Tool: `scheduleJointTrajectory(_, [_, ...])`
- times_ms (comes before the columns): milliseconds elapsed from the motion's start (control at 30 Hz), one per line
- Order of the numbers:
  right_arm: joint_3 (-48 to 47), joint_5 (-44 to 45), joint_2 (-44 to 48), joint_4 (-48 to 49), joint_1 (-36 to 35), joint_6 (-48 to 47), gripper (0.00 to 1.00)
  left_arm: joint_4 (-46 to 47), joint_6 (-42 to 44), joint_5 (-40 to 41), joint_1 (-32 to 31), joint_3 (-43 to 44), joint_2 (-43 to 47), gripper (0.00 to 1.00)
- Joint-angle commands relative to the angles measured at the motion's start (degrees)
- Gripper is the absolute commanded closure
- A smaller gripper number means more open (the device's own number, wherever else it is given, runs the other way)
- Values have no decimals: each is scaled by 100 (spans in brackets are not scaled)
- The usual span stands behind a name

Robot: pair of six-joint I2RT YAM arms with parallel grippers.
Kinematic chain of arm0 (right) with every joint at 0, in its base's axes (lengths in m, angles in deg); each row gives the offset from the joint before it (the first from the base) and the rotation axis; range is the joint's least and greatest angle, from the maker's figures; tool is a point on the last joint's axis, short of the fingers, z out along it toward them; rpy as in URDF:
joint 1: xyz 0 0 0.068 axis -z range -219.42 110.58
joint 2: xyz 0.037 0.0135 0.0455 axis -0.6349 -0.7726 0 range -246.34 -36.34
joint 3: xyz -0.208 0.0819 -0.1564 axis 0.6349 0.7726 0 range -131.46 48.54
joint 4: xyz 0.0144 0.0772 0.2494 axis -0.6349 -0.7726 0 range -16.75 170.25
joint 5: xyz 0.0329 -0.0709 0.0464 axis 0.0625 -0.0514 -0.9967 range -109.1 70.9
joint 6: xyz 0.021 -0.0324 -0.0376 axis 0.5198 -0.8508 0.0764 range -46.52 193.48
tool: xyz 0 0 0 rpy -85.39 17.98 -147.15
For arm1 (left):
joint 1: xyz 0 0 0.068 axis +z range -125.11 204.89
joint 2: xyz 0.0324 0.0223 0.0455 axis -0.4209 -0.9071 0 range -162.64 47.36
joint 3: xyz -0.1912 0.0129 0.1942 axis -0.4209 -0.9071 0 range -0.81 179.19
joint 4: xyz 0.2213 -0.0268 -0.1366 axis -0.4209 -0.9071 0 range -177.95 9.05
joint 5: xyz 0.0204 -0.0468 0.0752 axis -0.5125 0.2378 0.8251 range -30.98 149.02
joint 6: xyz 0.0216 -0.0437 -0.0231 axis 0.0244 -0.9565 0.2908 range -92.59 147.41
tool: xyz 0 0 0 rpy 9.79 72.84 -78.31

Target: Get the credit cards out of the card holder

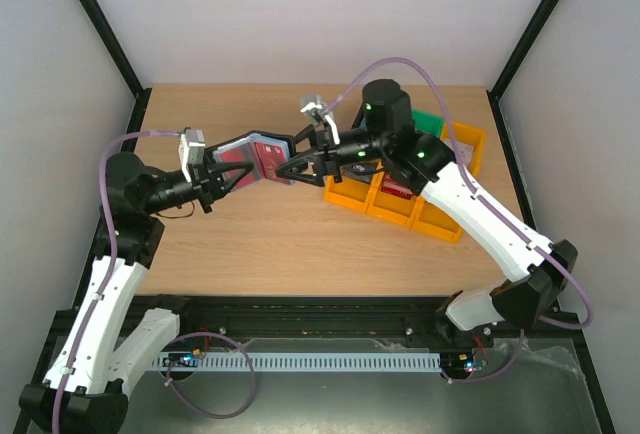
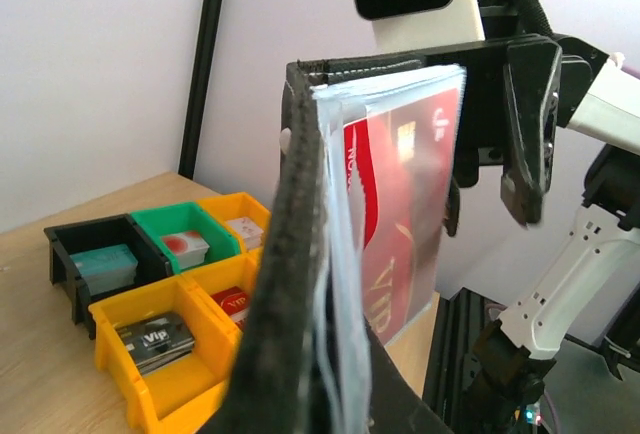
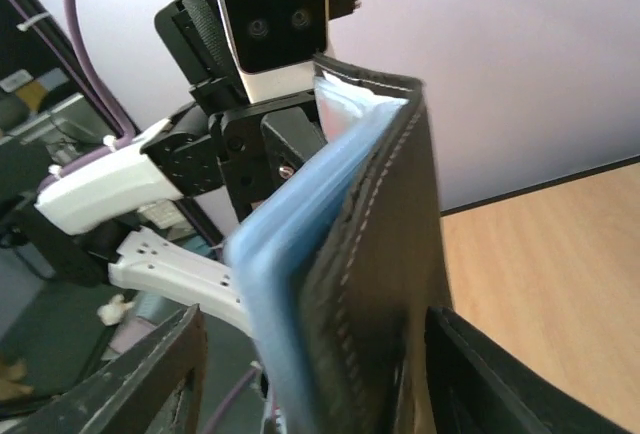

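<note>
While the left gripper (image 1: 213, 178) clamps the card holder (image 3: 385, 254) aloft over the table (image 1: 300, 244), left of centre, the right gripper (image 1: 300, 164) straddles its right edge. Its jaws are part open, and I can't tell whether they pinch. A red card (image 2: 400, 214) shows inside. Extraction looks barely begun; the next move needs a pinch on that card alone.

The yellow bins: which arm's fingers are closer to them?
Right. The right fingers are just left of the yellow bins; the left fingers are farther left, beyond the card holder.
</note>
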Motion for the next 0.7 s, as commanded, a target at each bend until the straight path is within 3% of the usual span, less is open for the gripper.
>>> scheduleJointTrajectory(0, [284, -61, 554, 279, 412, -69, 41, -18, 107, -60, 35, 33, 48, 98])
scheduleJointTrajectory(267, [369, 454, 484, 207, 495, 128, 49, 63, -4, -63, 34, 25, 36, 98])
scheduleJointTrajectory(433, [506, 526, 463, 779, 487, 485, 51, 71, 7, -96, 34, 9, 35, 98])
scheduleJointTrajectory(567, [534, 845, 481, 748, 487, 297, 73, 105, 20, -120, 41, 4, 41, 98])
scheduleJointTrajectory(667, [512, 741, 401, 734, 487, 257, 81, 230, 20, -189, 34, -55, 66, 98])
